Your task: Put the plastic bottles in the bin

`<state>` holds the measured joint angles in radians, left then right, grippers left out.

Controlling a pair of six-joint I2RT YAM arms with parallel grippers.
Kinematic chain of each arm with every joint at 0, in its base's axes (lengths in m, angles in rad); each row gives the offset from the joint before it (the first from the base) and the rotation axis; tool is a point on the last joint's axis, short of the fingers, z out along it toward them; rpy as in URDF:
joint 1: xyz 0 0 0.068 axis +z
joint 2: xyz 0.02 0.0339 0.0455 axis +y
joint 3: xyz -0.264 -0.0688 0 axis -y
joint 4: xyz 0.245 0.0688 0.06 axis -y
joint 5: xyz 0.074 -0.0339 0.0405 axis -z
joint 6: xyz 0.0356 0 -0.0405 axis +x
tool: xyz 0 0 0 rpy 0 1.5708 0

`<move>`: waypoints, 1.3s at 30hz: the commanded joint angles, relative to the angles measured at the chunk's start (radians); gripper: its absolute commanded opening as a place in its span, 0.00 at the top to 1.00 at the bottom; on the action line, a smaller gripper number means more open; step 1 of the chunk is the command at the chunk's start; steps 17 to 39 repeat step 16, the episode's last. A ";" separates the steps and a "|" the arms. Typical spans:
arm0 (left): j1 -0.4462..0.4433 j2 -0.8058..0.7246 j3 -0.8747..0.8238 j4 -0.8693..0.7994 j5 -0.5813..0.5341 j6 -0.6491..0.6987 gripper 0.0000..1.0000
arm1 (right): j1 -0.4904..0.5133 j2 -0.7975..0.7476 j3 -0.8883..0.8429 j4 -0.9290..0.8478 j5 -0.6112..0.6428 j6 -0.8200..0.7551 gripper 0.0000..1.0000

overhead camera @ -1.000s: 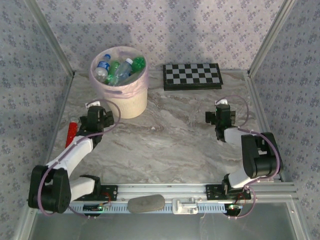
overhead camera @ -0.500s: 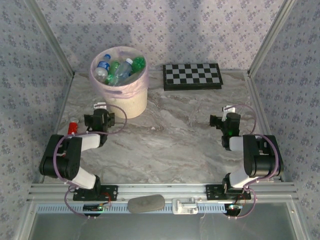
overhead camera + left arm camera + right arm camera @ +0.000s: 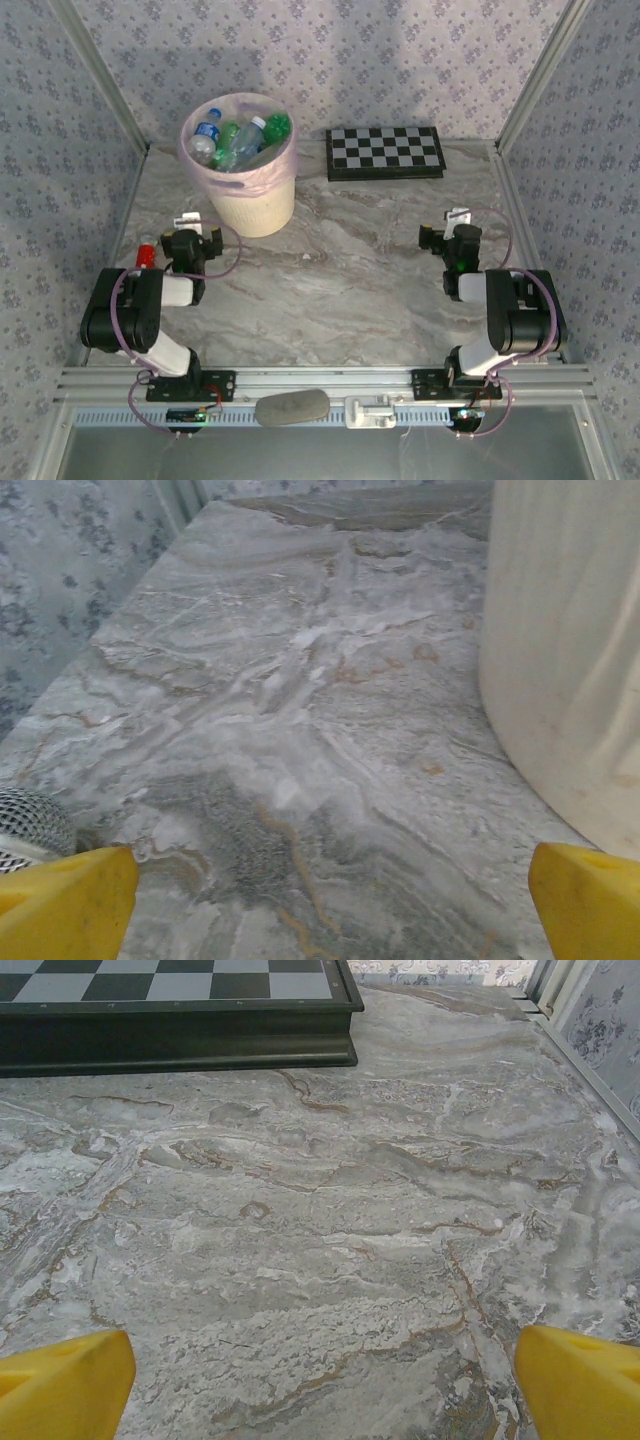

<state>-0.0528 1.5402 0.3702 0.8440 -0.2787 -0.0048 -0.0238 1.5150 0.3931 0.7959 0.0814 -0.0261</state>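
The left gripper (image 3: 322,892) and right gripper (image 3: 322,1372), both wide and empty, have been drawn back toward their bases, and the bottles (image 3: 236,140) are seen in the bin (image 3: 262,207), so the task is judged done as the red thing (image 3: 146,254) at the left isn't one

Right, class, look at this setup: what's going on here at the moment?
Two robot arms are clearing plastic bottles off a table. Several already lie in the pink-lined bin. The left claw, beside the bin, and the right claw, facing the chessboard, are both open and empty, low over the marble table. A small red item, a microphone, lies by the left arm.
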 commanded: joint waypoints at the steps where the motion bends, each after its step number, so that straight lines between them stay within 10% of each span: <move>1: 0.005 0.007 0.011 0.052 0.051 -0.010 0.00 | 0.004 0.008 -0.005 0.025 0.003 0.004 0.01; 39: 0.040 -0.005 0.033 -0.008 0.096 -0.039 0.00 | 0.004 0.010 -0.003 0.023 -0.001 0.003 0.01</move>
